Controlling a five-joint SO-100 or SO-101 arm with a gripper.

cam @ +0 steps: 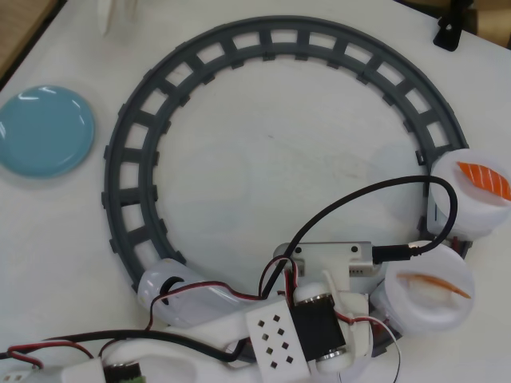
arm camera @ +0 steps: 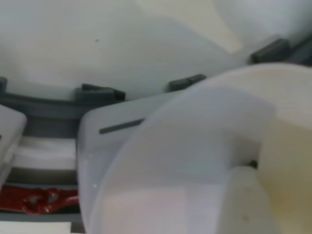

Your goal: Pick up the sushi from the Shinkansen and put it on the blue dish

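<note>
In the overhead view the blue dish (cam: 44,132) lies empty at the far left. The white Shinkansen engine (cam: 172,289) sits on the grey ring track (cam: 128,159) at the lower left. My arm (cam: 311,327) leans over the wagon behind it and hides my gripper and that plate. In the wrist view a blurred pale finger (arm camera: 195,146) fills the middle, very close above a white plate (arm camera: 292,146). A cream block, seemingly the sushi (arm camera: 248,200), stands right beside the finger. I cannot tell whether the jaws hold it.
Two more wagon plates stand at the right of the track: one with the orange salmon piece (cam: 483,179), one with the white orange-striped piece (cam: 431,286). A black cable (cam: 359,199) loops over the ring's inside. A black object (cam: 447,33) sits at the top right.
</note>
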